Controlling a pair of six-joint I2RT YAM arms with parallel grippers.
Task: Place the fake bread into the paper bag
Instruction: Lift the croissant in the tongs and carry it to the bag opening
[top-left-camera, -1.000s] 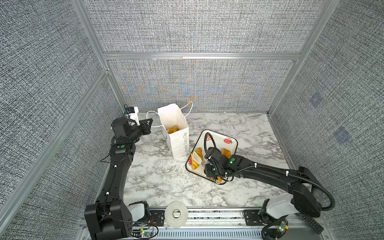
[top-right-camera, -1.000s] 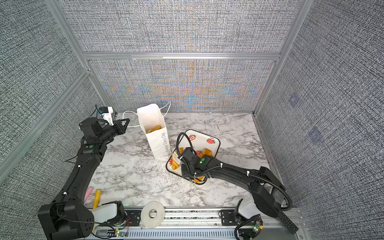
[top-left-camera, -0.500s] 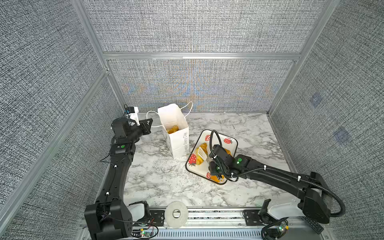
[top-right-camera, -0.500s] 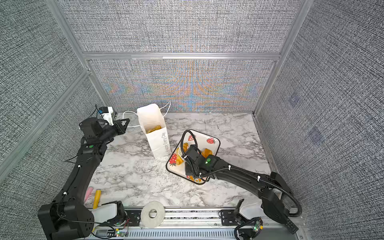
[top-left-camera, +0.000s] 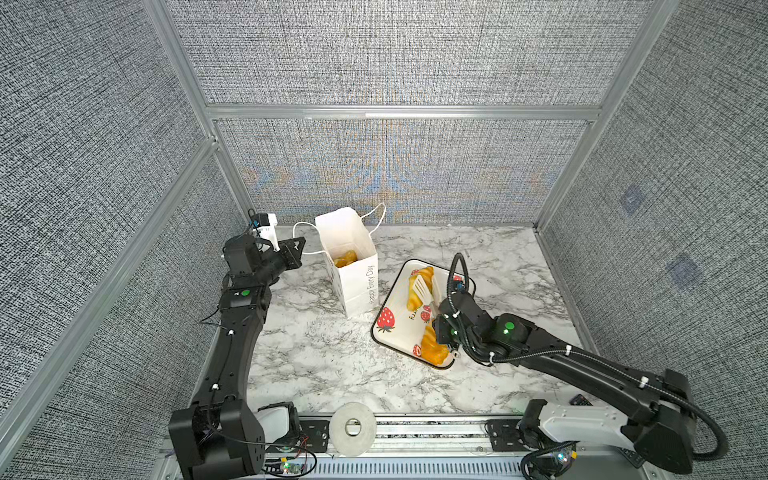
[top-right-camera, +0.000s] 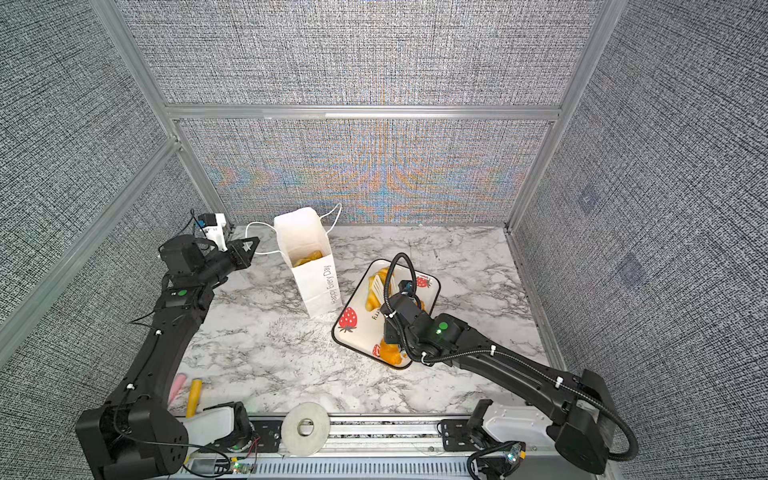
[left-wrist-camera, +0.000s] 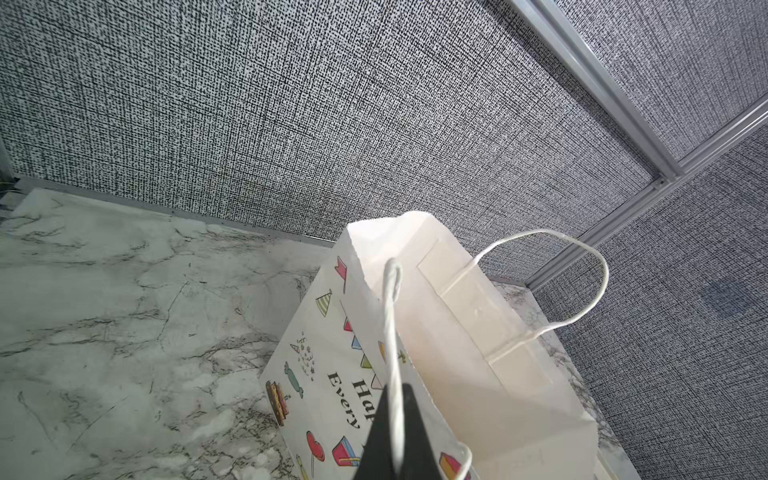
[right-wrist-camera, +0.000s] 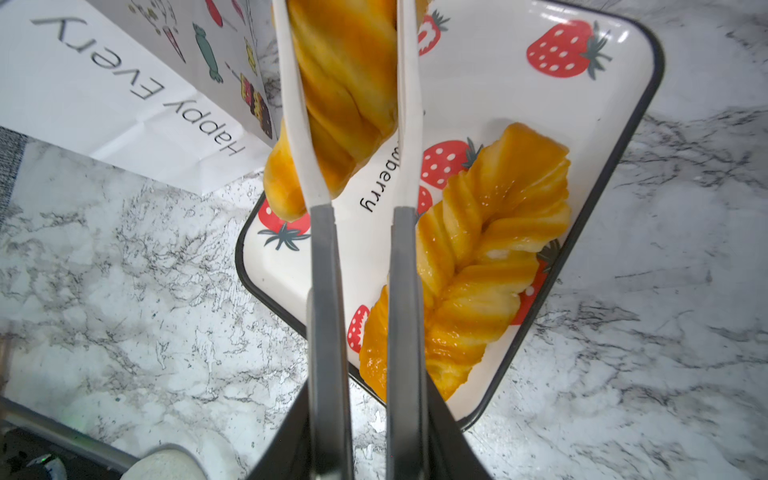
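Loaf (right-wrist-camera: 345, 95) pinched between the tongs' (right-wrist-camera: 322, 291) white tips, seemingly clear of the tray (right-wrist-camera: 623, 124) — right gripper (top-left-camera: 441, 328) squeezing the handles. Bag (top-left-camera: 357, 282) just beyond the tips, left gripper (top-left-camera: 293, 255) clamped on its cord (left-wrist-camera: 392, 332). Glossy loaf, narrow pinch — it could slip before reaching the mouth.

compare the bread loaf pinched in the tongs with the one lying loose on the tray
The gripped loaf is pinched between the white tips of the tongs; nothing grips the loose loaf, which lies flat. The gripped loaf is at the end of the tray nearer the paper bag; the loose loaf is at the end away from it. Both are glossy, golden-orange, long and twisted.
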